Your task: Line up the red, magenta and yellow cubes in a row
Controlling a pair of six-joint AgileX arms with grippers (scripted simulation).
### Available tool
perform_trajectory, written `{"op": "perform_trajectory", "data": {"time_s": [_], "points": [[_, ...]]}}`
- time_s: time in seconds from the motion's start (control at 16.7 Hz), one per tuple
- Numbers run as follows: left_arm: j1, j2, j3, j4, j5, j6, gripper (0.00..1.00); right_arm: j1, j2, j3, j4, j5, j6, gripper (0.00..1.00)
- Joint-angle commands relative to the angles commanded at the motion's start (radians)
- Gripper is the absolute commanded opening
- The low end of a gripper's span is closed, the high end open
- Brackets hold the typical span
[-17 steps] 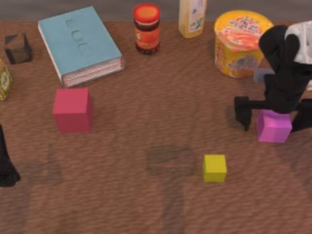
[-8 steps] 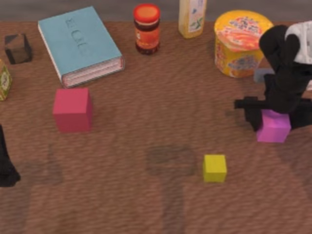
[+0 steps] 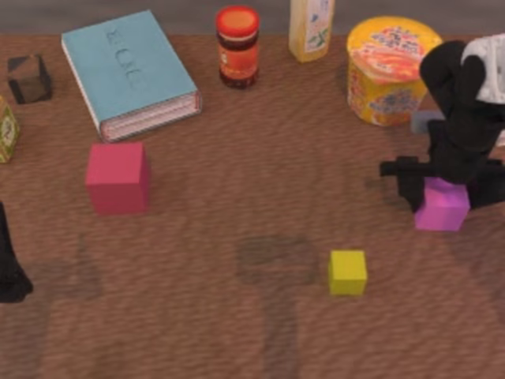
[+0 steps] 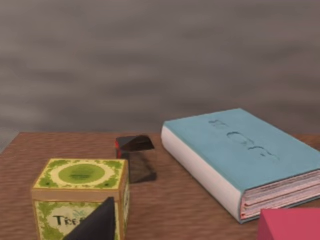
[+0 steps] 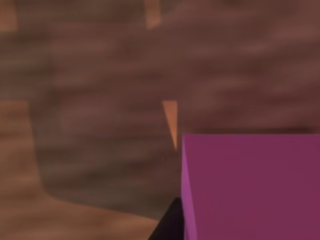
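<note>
Step 1, grasp: right gripper (image 3: 443,183) closed on magenta cube (image 3: 442,207), surface's right side. Red cube (image 3: 117,177) left, yellow cube (image 3: 347,272) centre-right. Next: lift, carry toward yellow. Left gripper parked at left edge, state indeterminable.

We note a table (image 3: 260,181) with a rough, matt brown surface of fine wavy ridges, wood-like or woven; the red cube (image 3: 118,177), magenta cube (image 3: 442,207) and yellow cube (image 3: 347,272) all look plain, smooth and matt. The book (image 3: 130,71) has a smooth matt blue cover with embossed lettering and a paper page block, the green-printed box (image 4: 82,197) looks like cardboard, and the small dark cube (image 3: 29,77) looks glossy, almost glassy. The red-lidded jar (image 3: 237,46) and the yellow printed tub (image 3: 390,71) carry a slight sheen like plastic, and our right gripper (image 3: 446,178) is matt black.
</note>
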State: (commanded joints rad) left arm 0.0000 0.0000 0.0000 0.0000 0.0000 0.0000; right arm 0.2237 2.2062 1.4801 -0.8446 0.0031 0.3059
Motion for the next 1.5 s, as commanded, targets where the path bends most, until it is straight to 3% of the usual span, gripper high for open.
{"op": "perform_trajectory", "data": {"time_s": [0.36, 0.78, 1.14, 1.32, 1.5], "points": [[0.000, 0.000, 0.000, 0.000, 0.000, 0.000, 1.00, 0.000, -0.021, 0.008, -0.012, 0.005, -0.003, 0.00], [0.000, 0.000, 0.000, 0.000, 0.000, 0.000, 1.00, 0.009, -0.096, 0.136, -0.223, 0.005, -0.005, 0.00], [0.000, 0.000, 0.000, 0.000, 0.000, 0.000, 1.00, 0.007, -0.107, 0.152, -0.246, 0.004, -0.001, 0.00], [0.000, 0.000, 0.000, 0.000, 0.000, 0.000, 1.00, 0.077, -0.099, 0.173, -0.262, 0.005, 0.065, 0.00], [0.000, 0.000, 0.000, 0.000, 0.000, 0.000, 1.00, 0.221, -0.092, 0.200, -0.289, 0.007, 0.188, 0.00]]}}
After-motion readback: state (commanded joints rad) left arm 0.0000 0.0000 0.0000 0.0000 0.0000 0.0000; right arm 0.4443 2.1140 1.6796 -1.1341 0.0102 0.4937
